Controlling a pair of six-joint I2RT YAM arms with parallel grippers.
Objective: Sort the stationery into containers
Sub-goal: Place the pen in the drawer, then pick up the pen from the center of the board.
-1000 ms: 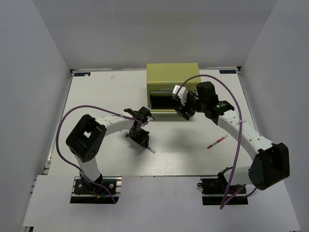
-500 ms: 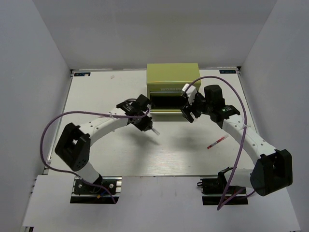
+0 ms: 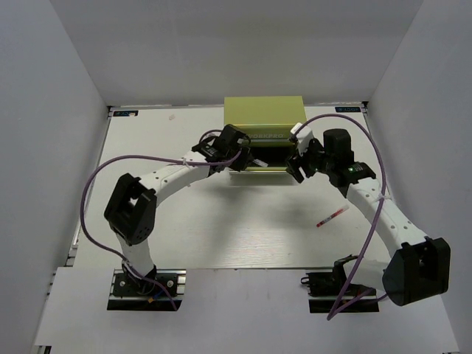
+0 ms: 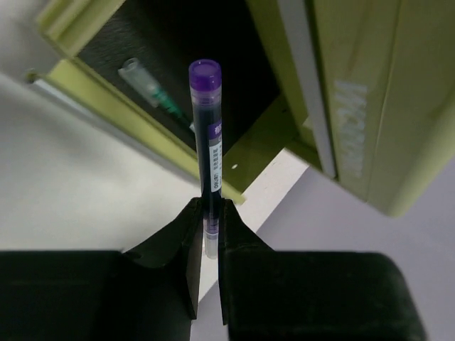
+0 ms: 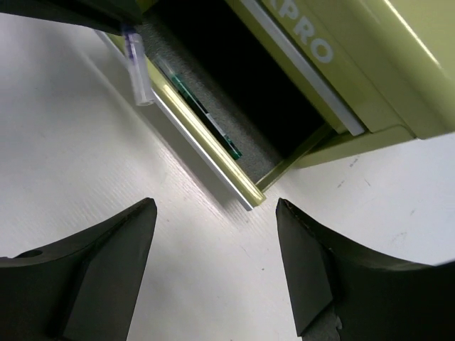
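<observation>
The olive chest (image 3: 263, 116) stands at the back with its lower drawer (image 3: 263, 169) pulled open. My left gripper (image 3: 248, 158) is shut on a thin dark pen with a purple end (image 4: 206, 142) and holds it over the open drawer's left part. A dark-green pen (image 4: 162, 101) lies inside the drawer and also shows in the right wrist view (image 5: 202, 110). My right gripper (image 3: 299, 167) is open and empty beside the drawer's right front corner (image 5: 250, 199). A red pen (image 3: 332, 216) lies on the table to the right.
The chest's closed upper drawer with embossed lettering (image 5: 298, 39) is above the open one. Purple cables (image 3: 110, 166) loop over both arms. White walls enclose the table (image 3: 221, 228) on three sides.
My left arm has swung from the middle of the table up to the open drawer with the pen in its grip. My right gripper has shifted a little to the right of the drawer.
</observation>
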